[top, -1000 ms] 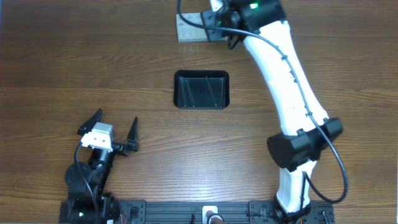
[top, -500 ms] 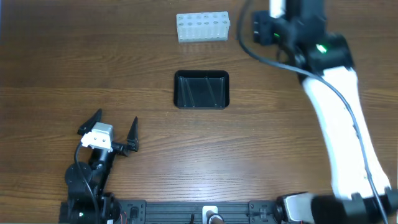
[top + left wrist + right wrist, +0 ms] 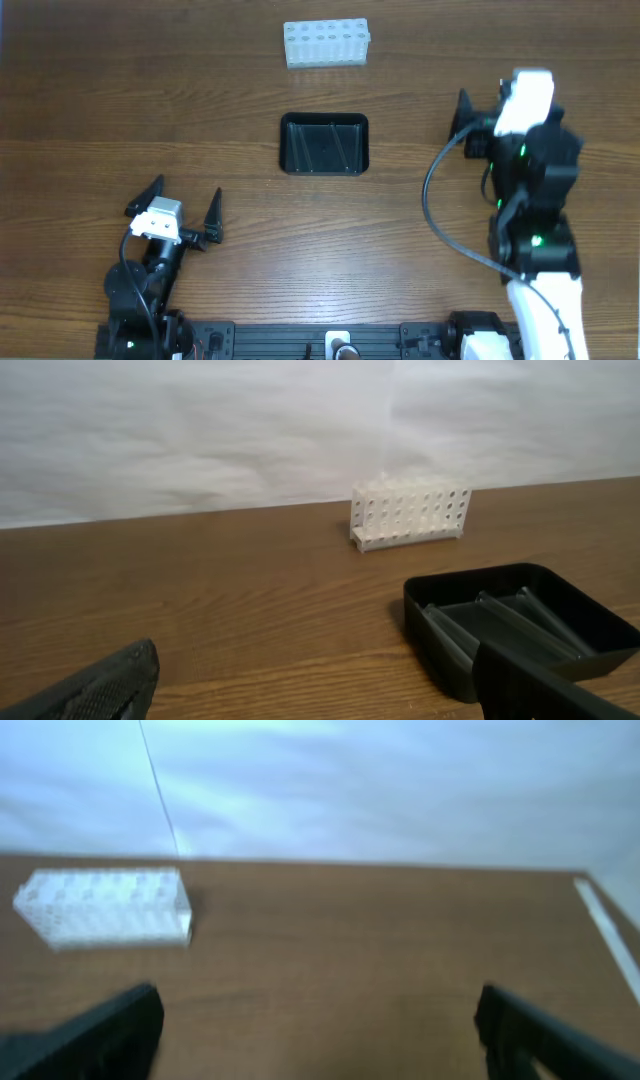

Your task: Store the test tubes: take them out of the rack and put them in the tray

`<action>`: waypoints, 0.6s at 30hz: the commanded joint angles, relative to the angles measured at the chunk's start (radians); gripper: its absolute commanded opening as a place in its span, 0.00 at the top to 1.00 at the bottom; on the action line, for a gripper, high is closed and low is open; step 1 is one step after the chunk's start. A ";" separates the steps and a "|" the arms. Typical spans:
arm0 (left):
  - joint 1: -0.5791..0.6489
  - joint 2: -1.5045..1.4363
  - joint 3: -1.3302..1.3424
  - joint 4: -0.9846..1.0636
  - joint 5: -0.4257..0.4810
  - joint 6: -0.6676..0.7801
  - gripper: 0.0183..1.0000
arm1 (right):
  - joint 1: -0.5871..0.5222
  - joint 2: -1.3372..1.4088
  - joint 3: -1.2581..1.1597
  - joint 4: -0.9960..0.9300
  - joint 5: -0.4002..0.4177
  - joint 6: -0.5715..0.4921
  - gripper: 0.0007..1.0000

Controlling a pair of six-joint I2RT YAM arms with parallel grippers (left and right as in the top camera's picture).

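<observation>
Top view: a brown wood-grain table (image 3: 90, 90) carries all items. Both wrist views show a plain white backdrop (image 3: 200, 430) rising behind the table's far edge. Left gripper (image 3: 188, 188) is near its arm's base, fingers spread wide, holding nothing. Right gripper (image 3: 318, 1005) is over the table's right side, fingers likewise apart and empty. Black tray (image 3: 282, 145) sits mid-table; white rack (image 3: 326, 44) stands upright beyond it, apart. Slim tube-like shapes (image 3: 330, 145) lie inside the tray

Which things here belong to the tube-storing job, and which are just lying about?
Job: white rack, black tray with what look like clear tubes inside, open left hand, open right hand.
Not the job: wooden table, pale wall behind it.
</observation>
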 commanded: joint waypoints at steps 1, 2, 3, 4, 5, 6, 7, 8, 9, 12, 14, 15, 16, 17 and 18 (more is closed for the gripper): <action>-0.003 -0.008 -0.006 0.000 0.010 0.014 0.00 | -0.027 -0.138 -0.200 0.123 0.014 -0.006 0.01; -0.003 -0.008 -0.006 0.000 0.010 0.014 0.00 | -0.034 -0.171 -0.243 0.152 0.014 -0.005 0.01; -0.003 -0.008 -0.006 0.000 0.010 0.014 0.00 | -0.042 -0.209 -0.290 0.180 0.013 -0.005 0.01; -0.003 -0.008 -0.007 0.000 0.010 0.014 0.00 | -0.049 -0.241 -0.328 0.197 0.013 -0.002 0.01; -0.003 -0.008 -0.007 0.000 0.010 0.014 0.00 | -0.056 -0.280 -0.369 0.212 0.012 0.007 0.01; -0.003 -0.008 -0.006 0.000 0.010 0.014 0.00 | -0.063 -0.317 -0.408 0.221 0.006 0.014 0.01; -0.003 -0.008 -0.006 0.000 0.010 0.014 0.00 | -0.069 -0.349 -0.440 0.229 -0.001 0.014 0.01; -0.003 -0.008 -0.007 0.000 0.010 0.014 0.00 | -0.072 -0.385 -0.475 0.237 -0.005 0.014 0.01; -0.003 -0.008 -0.006 0.000 0.010 0.014 0.00 | -0.072 -0.418 -0.504 0.245 -0.005 0.014 0.01; -0.003 -0.008 -0.006 0.000 0.010 0.014 0.00 | -0.072 -0.517 -0.587 0.270 -0.005 0.013 0.01; -0.003 -0.008 -0.006 0.000 0.010 0.014 0.00 | -0.072 -0.590 -0.637 0.269 -0.005 0.013 0.01; -0.003 -0.008 -0.006 0.000 0.010 0.014 0.00 | -0.072 -0.628 -0.663 0.268 -0.005 0.013 0.01; -0.003 -0.008 -0.006 0.000 0.010 0.014 0.00 | -0.072 -0.663 -0.686 0.265 -0.004 0.013 0.01; -0.003 -0.008 -0.006 0.000 0.010 0.014 0.00 | -0.072 -0.696 -0.706 0.262 -0.004 0.013 0.01; -0.003 -0.008 -0.006 0.000 0.010 0.014 0.00 | -0.072 -0.734 -0.716 0.225 0.000 0.013 0.01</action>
